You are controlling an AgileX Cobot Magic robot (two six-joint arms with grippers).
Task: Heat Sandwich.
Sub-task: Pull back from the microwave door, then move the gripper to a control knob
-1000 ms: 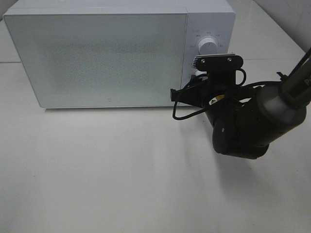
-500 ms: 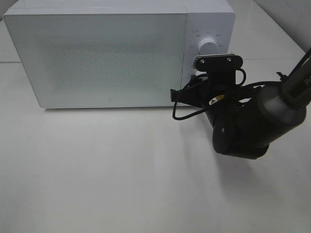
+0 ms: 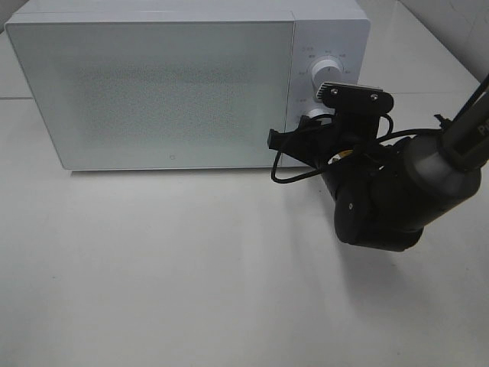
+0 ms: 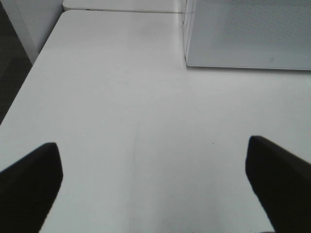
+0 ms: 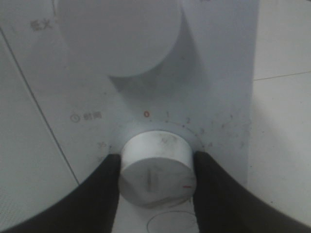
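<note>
The sandwich is out of view. The white microwave (image 3: 153, 92) stands at the back of the table with its door closed. My right gripper (image 5: 158, 187) is shut on the microwave's lower dial (image 5: 156, 174), one black finger on each side of it; the dial's red mark points off to one side of the zero. In the high view the right gripper (image 3: 315, 128) reaches the control panel under the wrist camera mount. My left gripper (image 4: 155, 194) is open over bare table, with nothing between its fingers (image 4: 29, 179), near the microwave's front corner (image 4: 187, 60).
The upper dial (image 3: 328, 73) sits just above the gripped one. A black cable (image 3: 286, 176) loops from the right arm (image 3: 390, 195) down toward the white table (image 3: 153, 267). A table edge (image 4: 29, 73) runs beside the left gripper.
The right wrist has rolled clockwise while on the lower dial; its camera mount now sits tilted and shifted slightly right. The left gripper's opening is unchanged.
</note>
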